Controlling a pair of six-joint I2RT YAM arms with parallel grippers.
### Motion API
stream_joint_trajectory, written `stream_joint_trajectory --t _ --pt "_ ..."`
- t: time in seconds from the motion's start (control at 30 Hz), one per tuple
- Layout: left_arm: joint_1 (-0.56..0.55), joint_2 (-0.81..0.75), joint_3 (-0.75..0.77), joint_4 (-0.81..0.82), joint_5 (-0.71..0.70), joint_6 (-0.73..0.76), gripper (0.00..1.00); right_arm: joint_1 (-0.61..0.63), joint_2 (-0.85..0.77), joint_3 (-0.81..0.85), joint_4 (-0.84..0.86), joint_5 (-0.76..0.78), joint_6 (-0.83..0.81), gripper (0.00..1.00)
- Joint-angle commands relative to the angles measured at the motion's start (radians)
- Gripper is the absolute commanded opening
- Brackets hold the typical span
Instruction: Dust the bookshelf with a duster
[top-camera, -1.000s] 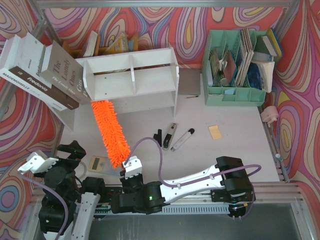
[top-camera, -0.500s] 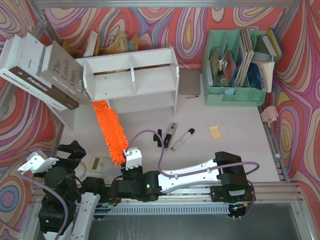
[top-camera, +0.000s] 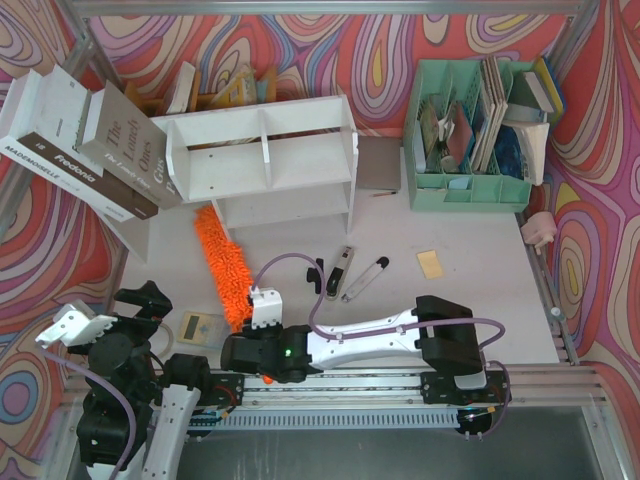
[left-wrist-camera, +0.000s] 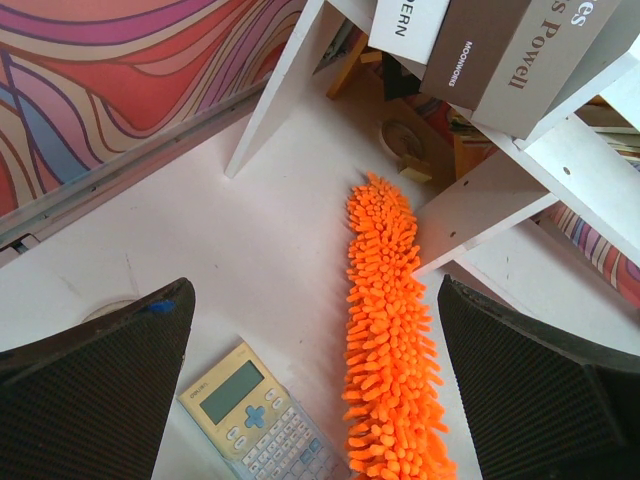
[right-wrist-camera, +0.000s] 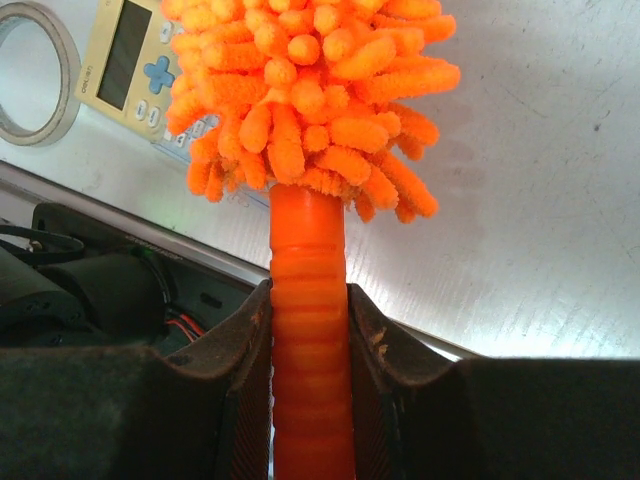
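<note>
Swung leftward, the right end effector (right-wrist-camera: 310, 300) grips the duster (top-camera: 222, 265) by its handle (right-wrist-camera: 308, 250) so it reaches ahead toward the bookshelf (top-camera: 290, 150).

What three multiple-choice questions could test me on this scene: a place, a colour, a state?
1. Where does the calculator lie? A on the table beside the duster; B on a chair; C in a drawer.
2. What colour is the file organiser? A white; B orange; C mint green.
3. The right gripper is: A open, empty; B shut on the duster's handle; C out of view.
Answers: 1 A, it lies by the fluffy head; 2 C, its walls are green; 3 B, both fingers press the handle.
</note>
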Motion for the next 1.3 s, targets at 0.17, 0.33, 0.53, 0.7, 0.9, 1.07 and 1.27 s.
stream_joint_trajectory --t 0.17,0.33,0.53,0.7,0.9,1.07,1.27 --pt "-0.007 -0.015 0.013 -0.003 -0.020 -0.003 0.98 0.010 -0.070 -0.051 0.126 0.214 -0.125 0.00" --pt "-0.007 -0.014 0.013 -0.005 -0.020 -0.004 0.98 0.112 -0.126 -0.093 0.375 0.392 -0.427 0.00" --pt "-0.007 -0.015 0.014 -0.007 -0.024 -0.003 0.98 0.124 -0.234 -0.236 0.622 0.353 -0.588 0.00" --pt "-0.007 -0.014 0.014 -0.007 -0.025 -0.004 0.98 0.126 -0.295 -0.321 0.727 0.293 -0.674 0.00" --pt "-0.007 -0.014 0.011 -0.003 -0.023 -0.003 0.98 0.139 -0.222 -0.250 0.778 0.148 -0.763 0.00" --pt "-0.007 -0.013 0.010 -0.003 -0.025 -0.002 0.99 0.142 -0.222 -0.245 0.740 0.175 -0.779 0.00" --pt "-0.007 -0.014 0.009 -0.004 -0.032 -0.005 0.98 0.142 -0.349 -0.369 0.675 0.191 -0.870 0.00"
